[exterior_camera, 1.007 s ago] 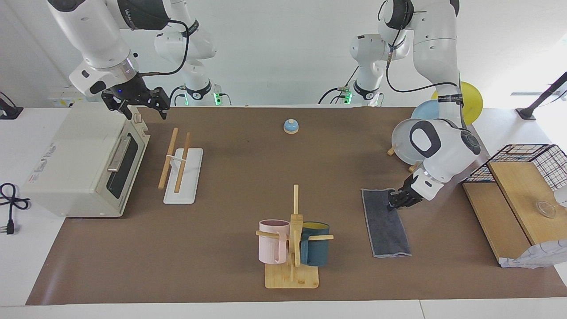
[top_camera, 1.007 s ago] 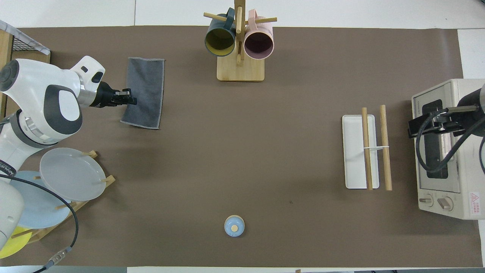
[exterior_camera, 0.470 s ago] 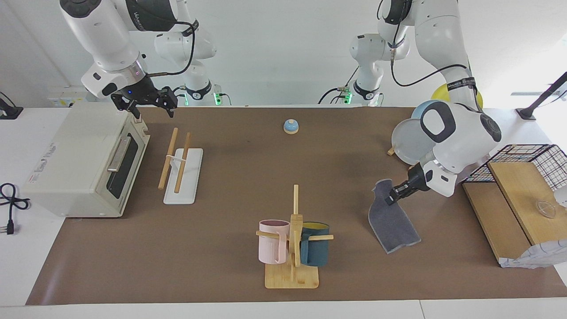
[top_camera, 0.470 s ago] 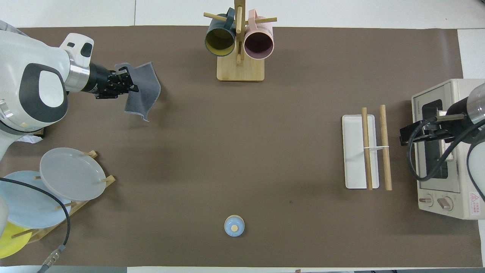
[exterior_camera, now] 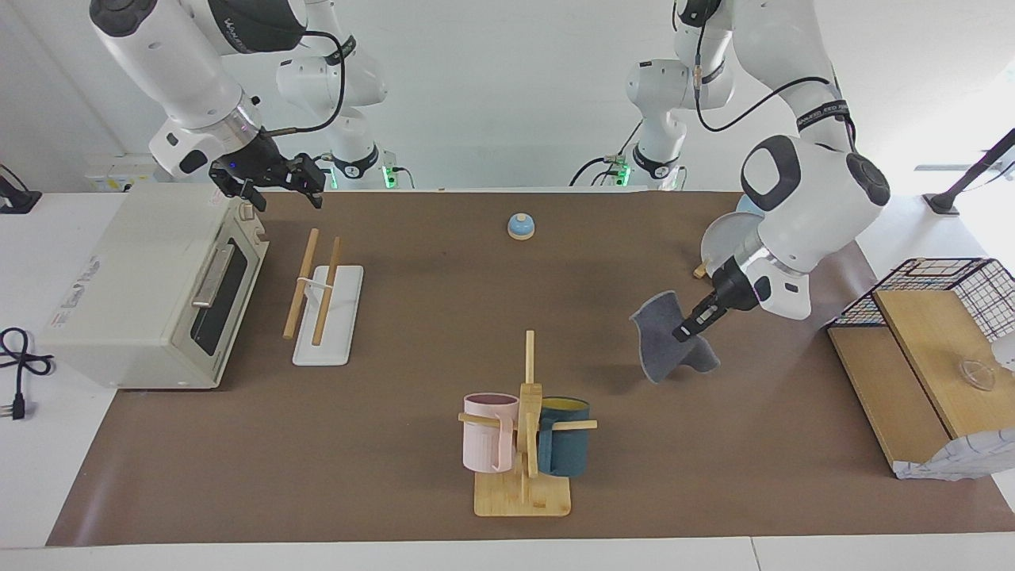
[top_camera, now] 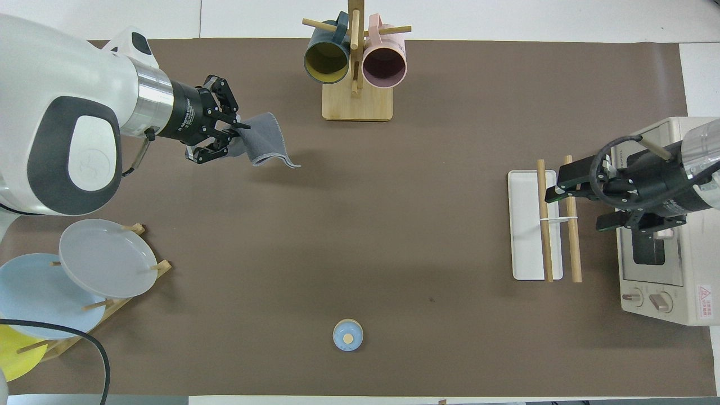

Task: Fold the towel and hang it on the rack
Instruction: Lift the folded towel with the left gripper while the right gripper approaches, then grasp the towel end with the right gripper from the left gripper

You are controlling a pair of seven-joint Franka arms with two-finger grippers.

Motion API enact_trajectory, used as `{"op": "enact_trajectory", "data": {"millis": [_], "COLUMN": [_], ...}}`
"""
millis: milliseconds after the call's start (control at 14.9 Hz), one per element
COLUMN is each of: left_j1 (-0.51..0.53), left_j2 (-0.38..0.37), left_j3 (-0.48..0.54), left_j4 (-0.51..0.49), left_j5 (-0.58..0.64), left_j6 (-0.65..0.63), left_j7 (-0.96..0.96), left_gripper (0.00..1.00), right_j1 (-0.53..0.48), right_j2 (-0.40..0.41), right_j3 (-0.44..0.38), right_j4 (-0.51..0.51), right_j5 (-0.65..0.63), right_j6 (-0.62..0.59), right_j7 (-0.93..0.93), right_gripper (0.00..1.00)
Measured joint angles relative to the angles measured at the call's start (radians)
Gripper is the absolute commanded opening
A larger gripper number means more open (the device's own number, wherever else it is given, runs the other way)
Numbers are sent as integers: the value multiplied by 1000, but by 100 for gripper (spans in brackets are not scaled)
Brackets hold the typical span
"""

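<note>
Up in the air, over the bare brown surface near the bamboo mug tree (top_camera: 355, 62) with its teal and pink mugs, the left gripper (top_camera: 239, 133) has its jaws pinched shut on one edge of the soft dark grey towel (top_camera: 264, 140). That cloth hangs down loose and crumpled from the jaws and does not seem to touch the surface. It does not look neatly folded, though I cannot tell for sure.

Well apart from it, the rack (top_camera: 548, 222) with two long light-wood rods on a flat white base has nothing on it yet. The right gripper (top_camera: 582, 208) hangs high above the table, well clear of the rods, with its jaws wide open and holding nothing.

So I think the pick-up is done. What is left is to carry the towel over to the rack and lay it across the rods.
</note>
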Motion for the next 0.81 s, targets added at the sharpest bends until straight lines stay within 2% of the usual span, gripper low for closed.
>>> {"op": "enact_trajectory", "data": {"millis": [134, 336, 604, 806], "left_j1": [-15, -16, -62, -112], "left_j2": [-28, -73, -93, -93], "left_j3": [-9, -27, -64, -68], "left_j4": [0, 0, 0, -5], "left_j5": [-14, -42, -47, -47], "left_j6": [0, 1, 46, 87], "left_j7": [-222, -546, -778, -837], "left_gripper": [0, 0, 0, 0], "right_j1": [14, 83, 240, 355], "right_j2": [-8, -32, -46, -37], "right_j3": [5, 9, 14, 16], "right_j4": [-27, -117, -162, -183], "right_j5": [81, 276, 359, 403], "right_j6": [64, 247, 476, 655], "right_j7": [150, 465, 734, 849], "right_gripper": [100, 100, 100, 100]}}
